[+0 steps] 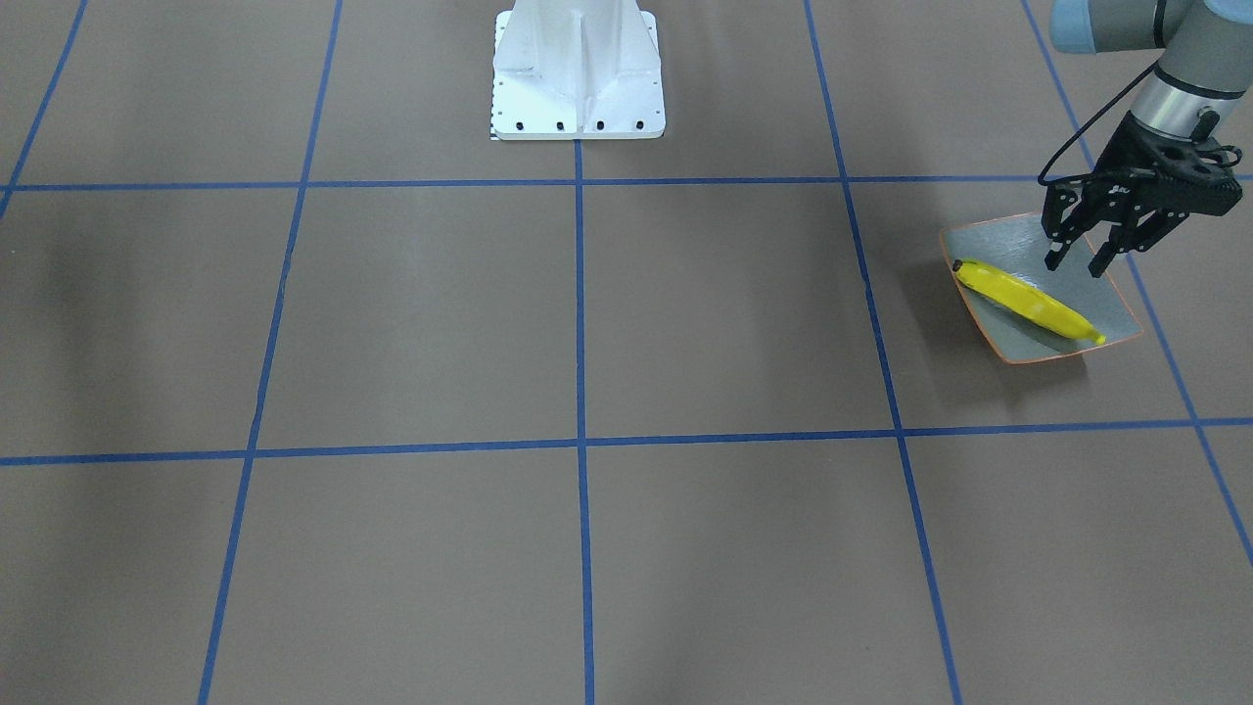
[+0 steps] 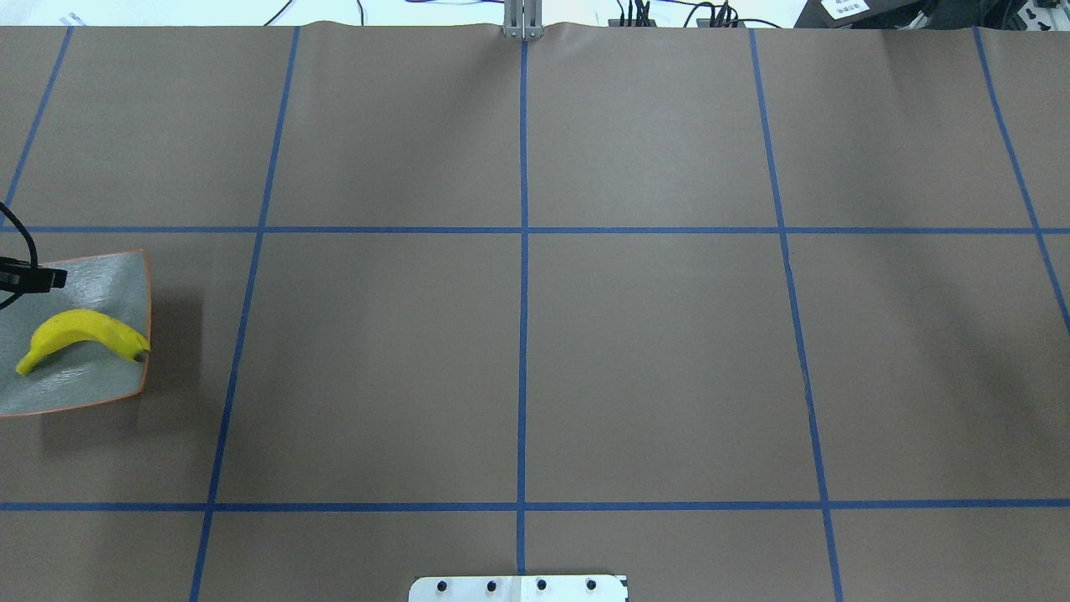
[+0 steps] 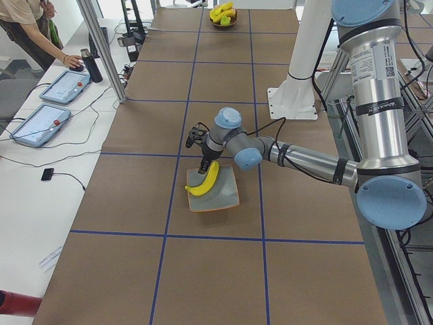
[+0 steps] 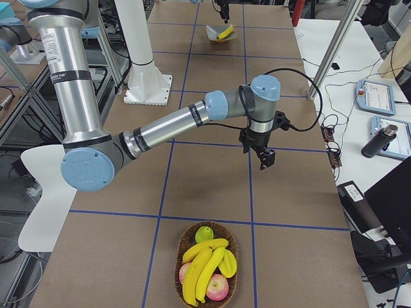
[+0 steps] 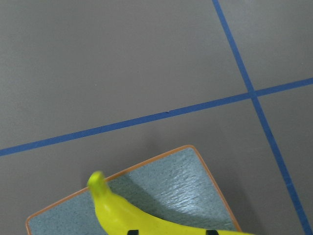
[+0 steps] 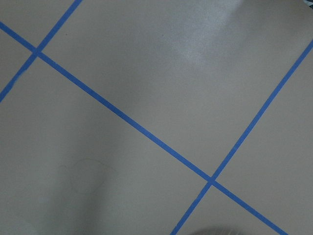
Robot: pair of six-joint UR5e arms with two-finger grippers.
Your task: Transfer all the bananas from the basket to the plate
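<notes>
A glossy bright-yellow banana [image 1: 1028,302], curved with a dark stem tip, lay diagonally across the plate [image 1: 1033,338], a squarish grey-green dish with a thin orange rim and upturned edges, near the left edge of the brown, blue-taped worktop [image 1: 685,323]. The left pincer [image 1: 1075,264] hung released and empty over the plate, close above the banana. More bananas [image 4: 196,279] lay in a woven basket [image 4: 184,236] at the right edge. The right pincer [image 4: 263,157] was released.

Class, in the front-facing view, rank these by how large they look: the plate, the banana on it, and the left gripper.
1. plate
2. left gripper, though it hangs nearer the camera, so this rank is unsure
3. banana
</notes>
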